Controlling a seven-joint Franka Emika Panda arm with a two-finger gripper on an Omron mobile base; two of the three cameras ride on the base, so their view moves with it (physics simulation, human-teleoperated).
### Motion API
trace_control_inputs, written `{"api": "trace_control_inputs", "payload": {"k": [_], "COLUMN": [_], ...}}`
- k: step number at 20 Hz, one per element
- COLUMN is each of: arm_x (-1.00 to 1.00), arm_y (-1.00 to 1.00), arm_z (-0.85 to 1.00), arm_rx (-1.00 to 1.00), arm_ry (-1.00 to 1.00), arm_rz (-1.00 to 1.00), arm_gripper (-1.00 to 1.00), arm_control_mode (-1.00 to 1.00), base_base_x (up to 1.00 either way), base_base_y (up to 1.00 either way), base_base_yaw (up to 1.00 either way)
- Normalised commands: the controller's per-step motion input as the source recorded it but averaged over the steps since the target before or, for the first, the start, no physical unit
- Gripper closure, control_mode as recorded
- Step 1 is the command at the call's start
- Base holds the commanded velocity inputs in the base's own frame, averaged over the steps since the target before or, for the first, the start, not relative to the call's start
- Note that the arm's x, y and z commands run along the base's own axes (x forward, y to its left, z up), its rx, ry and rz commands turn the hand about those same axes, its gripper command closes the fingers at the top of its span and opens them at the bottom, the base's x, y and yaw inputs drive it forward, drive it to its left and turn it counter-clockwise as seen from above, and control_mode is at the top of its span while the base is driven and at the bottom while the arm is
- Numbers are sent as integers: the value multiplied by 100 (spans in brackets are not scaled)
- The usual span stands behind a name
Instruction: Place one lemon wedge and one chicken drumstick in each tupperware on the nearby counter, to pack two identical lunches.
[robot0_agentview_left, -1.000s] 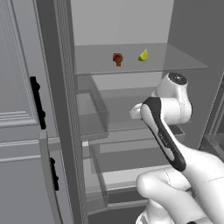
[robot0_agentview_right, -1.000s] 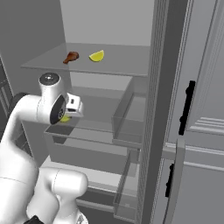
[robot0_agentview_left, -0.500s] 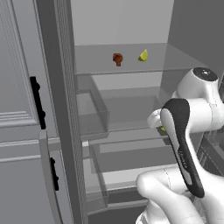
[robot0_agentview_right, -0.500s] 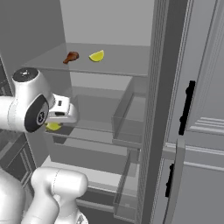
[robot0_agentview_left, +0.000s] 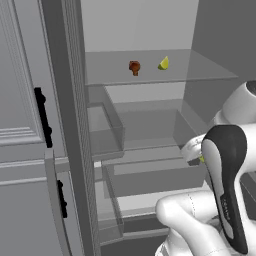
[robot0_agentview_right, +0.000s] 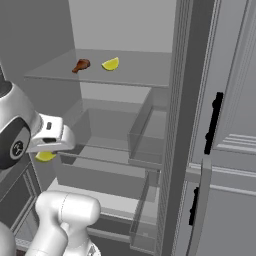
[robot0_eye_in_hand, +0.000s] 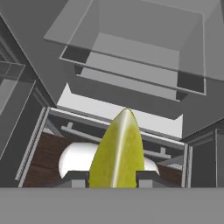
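The gripper (robot0_eye_in_hand: 112, 178) is clamped on a lemon wedge (robot0_eye_in_hand: 118, 153), one dark tip pressed to each flank. In the hand view the wedge's long axis runs straight out along the gripper, pointed end away from the hand. From the right base view the wedge (robot0_agentview_right: 45, 156) hangs just under the hand, out in front of the open fridge, level with the drawers. A second wedge (robot0_agentview_right: 110, 64) and a drumstick (robot0_agentview_right: 81, 65) lie side by side on the upper glass shelf (robot0_agentview_left: 210, 75), well above and behind the hand. No tupperware or counter can be seen from here, so I judge the carry must swing the wedge away from the fridge, point leading.
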Motion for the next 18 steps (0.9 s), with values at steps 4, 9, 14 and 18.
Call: {"api": "trace_control_inputs", "payload": {"k": [4,9,14,18], "arm_x": [-2,0,0,0], "arm_y": [0,0,0,0], "arm_z": [0,0,0,0], "arm_rx": [0,0,0,0], "arm_ry": [0,0,0,0], "arm_rz": [0,0,0,0], "arm_gripper": [100,100,100,100], "arm_control_mode": [-100,100,100,100], "base_base_x": [0,-89,-100,-95], "base_base_y": [0,0,1,37], "base_base_yaw": [0,0,5,52]}}
